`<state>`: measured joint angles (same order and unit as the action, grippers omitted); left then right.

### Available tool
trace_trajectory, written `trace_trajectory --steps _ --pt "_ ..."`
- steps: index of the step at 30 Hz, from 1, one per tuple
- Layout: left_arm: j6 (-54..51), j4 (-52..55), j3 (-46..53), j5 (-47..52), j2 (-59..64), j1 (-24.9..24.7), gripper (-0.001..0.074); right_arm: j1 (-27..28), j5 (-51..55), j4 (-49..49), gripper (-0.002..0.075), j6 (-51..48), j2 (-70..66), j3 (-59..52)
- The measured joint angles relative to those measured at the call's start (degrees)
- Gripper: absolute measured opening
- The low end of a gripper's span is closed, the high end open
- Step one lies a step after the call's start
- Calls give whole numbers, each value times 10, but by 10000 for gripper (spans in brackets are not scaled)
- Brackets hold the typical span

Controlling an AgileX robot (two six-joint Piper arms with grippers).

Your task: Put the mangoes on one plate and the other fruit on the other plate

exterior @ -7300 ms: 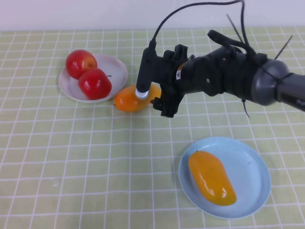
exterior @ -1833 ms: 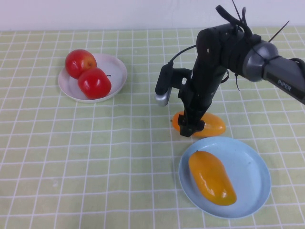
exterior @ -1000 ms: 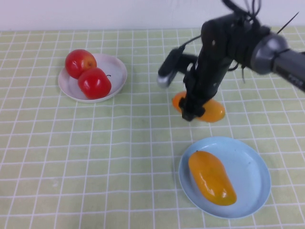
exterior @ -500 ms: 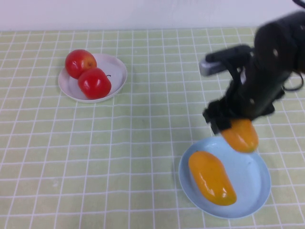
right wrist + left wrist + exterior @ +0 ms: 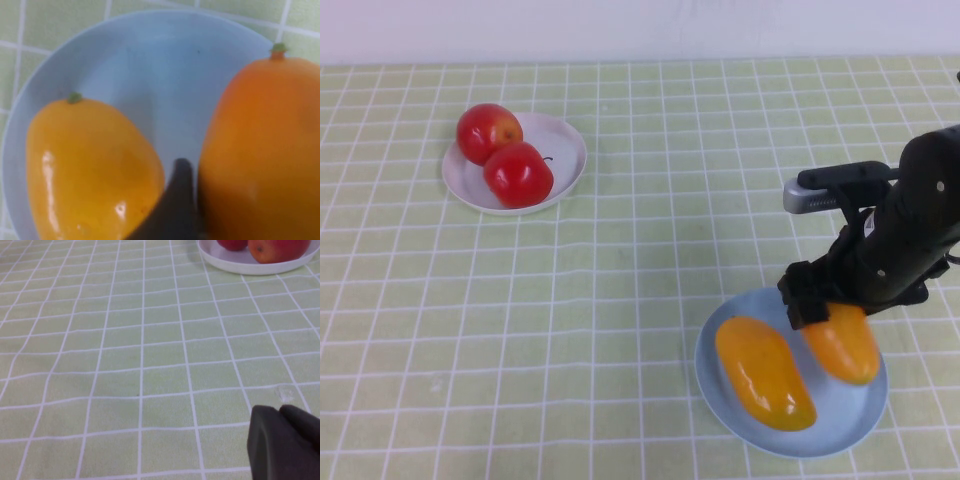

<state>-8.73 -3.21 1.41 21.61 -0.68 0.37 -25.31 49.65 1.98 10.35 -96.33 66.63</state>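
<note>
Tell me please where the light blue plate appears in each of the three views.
High view: light blue plate at lower right, below the right gripper, which is around a mango.
Left wrist view: not in it; only the white plate and the shut left gripper over the cloth.
Right wrist view: fills the picture.
Shared landmark: the left mango.
</note>
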Motion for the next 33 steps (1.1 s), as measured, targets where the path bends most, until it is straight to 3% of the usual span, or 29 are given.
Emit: trace_trajectory --steps 4,13,16,19,20,23,27,33 --pt "0 0 0 0 0 0 -1 0 -6 6 670 0 0 0" --pt "0 0 0 0 0 0 -1 0 14 14 664 0 33 -1" --pt "0 0 0 0 0 0 -1 -3 26 14 559 0 83 -7" --pt "0 0 0 0 0 0 -1 -9 41 14 340 -7 140 -22" --pt "0 0 0 0 0 0 -1 -9 48 14 231 -11 159 -29" --pt "0 0 0 0 0 0 -1 -9 60 15 64 -18 217 -53" --pt "0 0 0 0 0 0 -1 -9 65 16 10 -24 294 -96" --pt "0 0 0 0 0 0 -1 -9 78 40 -4 -26 406 -161"
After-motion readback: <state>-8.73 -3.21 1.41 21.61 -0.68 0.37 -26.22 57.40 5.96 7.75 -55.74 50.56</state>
